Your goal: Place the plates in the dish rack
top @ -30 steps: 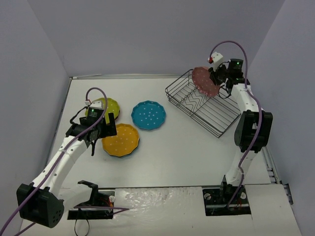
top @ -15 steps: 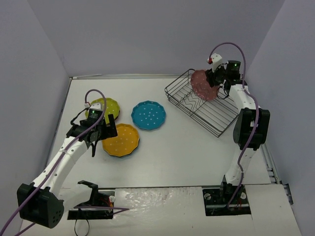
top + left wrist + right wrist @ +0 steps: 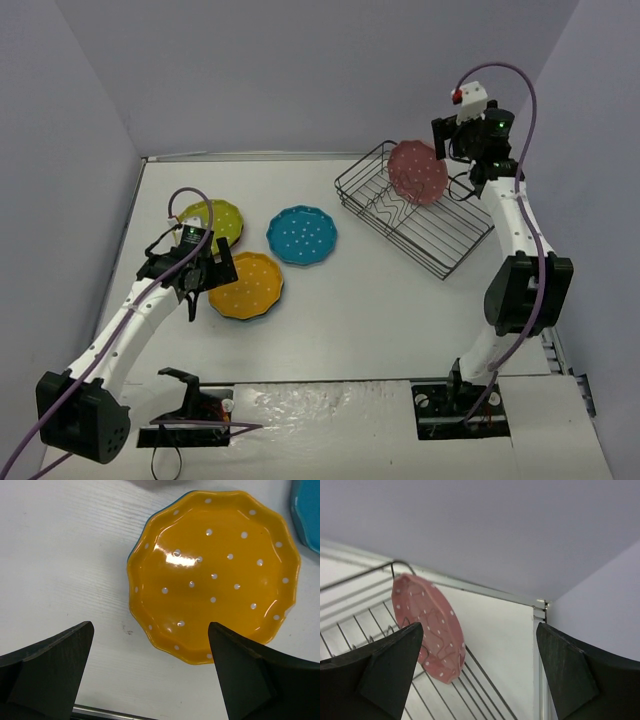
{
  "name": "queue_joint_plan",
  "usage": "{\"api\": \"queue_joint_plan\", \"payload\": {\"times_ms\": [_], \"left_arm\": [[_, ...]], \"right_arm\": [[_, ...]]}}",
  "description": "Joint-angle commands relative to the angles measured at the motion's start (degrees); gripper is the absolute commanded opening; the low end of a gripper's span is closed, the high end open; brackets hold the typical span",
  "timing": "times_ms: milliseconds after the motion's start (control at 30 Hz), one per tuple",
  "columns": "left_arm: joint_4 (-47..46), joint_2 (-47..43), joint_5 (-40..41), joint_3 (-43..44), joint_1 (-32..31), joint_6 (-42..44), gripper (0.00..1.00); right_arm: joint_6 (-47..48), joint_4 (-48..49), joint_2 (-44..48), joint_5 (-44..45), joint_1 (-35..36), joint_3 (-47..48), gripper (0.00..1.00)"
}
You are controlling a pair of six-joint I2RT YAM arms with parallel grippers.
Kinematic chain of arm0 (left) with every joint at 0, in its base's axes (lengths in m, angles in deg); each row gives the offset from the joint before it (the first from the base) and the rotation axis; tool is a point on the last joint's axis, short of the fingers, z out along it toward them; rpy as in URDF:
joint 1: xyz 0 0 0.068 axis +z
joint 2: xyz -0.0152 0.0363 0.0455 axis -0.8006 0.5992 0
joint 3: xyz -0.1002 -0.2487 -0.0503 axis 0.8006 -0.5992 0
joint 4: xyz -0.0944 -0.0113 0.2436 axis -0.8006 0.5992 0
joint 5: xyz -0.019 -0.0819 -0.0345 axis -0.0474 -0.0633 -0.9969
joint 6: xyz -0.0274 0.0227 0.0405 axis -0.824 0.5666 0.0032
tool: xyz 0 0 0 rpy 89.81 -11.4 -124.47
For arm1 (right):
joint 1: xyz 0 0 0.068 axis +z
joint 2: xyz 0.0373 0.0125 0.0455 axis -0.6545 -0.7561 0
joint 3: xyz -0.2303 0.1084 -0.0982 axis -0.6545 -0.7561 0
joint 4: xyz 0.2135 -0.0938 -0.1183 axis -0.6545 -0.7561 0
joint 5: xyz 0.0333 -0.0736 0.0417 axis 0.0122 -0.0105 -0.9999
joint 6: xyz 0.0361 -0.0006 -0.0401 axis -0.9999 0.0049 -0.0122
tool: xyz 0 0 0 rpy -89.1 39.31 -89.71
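Observation:
A reddish-pink dotted plate (image 3: 418,172) (image 3: 427,630) stands on edge, leaning, at the far end of the black wire dish rack (image 3: 440,235) (image 3: 360,625). My right gripper (image 3: 443,140) (image 3: 477,675) hovers open just above and to the right of it, holding nothing. The orange plate (image 3: 245,285) (image 3: 215,575) lies flat on the table. My left gripper (image 3: 210,272) (image 3: 150,675) hangs open over its left rim, apart from it. The teal plate (image 3: 301,234) (image 3: 307,515) and the lime green plate (image 3: 215,218) also lie flat nearby.
The rack sits askew at the back right, near the right wall. A metal rail (image 3: 540,605) runs along the table's back edge behind it. Grey walls close in the table on three sides.
My right gripper has opened, let go of the pink plate and risen up and back. The plate now stands in the rack. The left arm has hardly moved.

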Motion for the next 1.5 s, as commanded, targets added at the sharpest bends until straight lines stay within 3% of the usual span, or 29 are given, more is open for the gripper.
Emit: {"api": "queue_joint_plan", "payload": {"times_ms": [0, 200, 467, 800, 1133, 1267, 1367, 1467], "left_arm": [[2.9, 2.0, 4.1, 1.5, 0.9, -5.4, 0.97], [-0.2, 6.3, -0.5, -0.6, 2.4, -8.9, 0.97], [-4.1, 12.5, -4.2, -0.1, 3.6, -10.4, 0.87], [-7.5, 15.3, -6.6, -1.3, 5.8, -8.4, 0.55], [-9.0, 16.8, -7.9, -3.0, 6.2, -8.4, 0.41], [-9.0, 17.0, -8.2, -2.8, 6.2, -8.4, 0.25], [-8.4, 16.2, -8.3, -2.2, 6.2, -8.3, 0.04], [-7.2, 15.0, -8.7, -0.9, 6.2, -8.3, 0.0]], "right_arm": [[-13.6, 5.1, 12.1, 10.4, 0.0, -1.6, 0.97], [-29.9, 5.8, 20.2, 4.5, 3.8, -9.8, 1.0], [-39.2, 9.1, 25.0, -0.3, 16.1, -24.6, 1.0], [-39.5, 10.6, 26.5, 0.9, 27.5, -34.4, 1.0], [-40.0, 11.9, 24.4, 0.9, 31.7, -35.0, 1.0], [-40.0, 11.9, 22.5, 1.0, 34.2, -34.6, 1.0], [-40.4, 11.7, 21.1, 1.1, 36.0, -34.4, 1.0], [-41.8, 11.7, 19.1, 1.2, 37.7, -34.2, 1.0]]}}
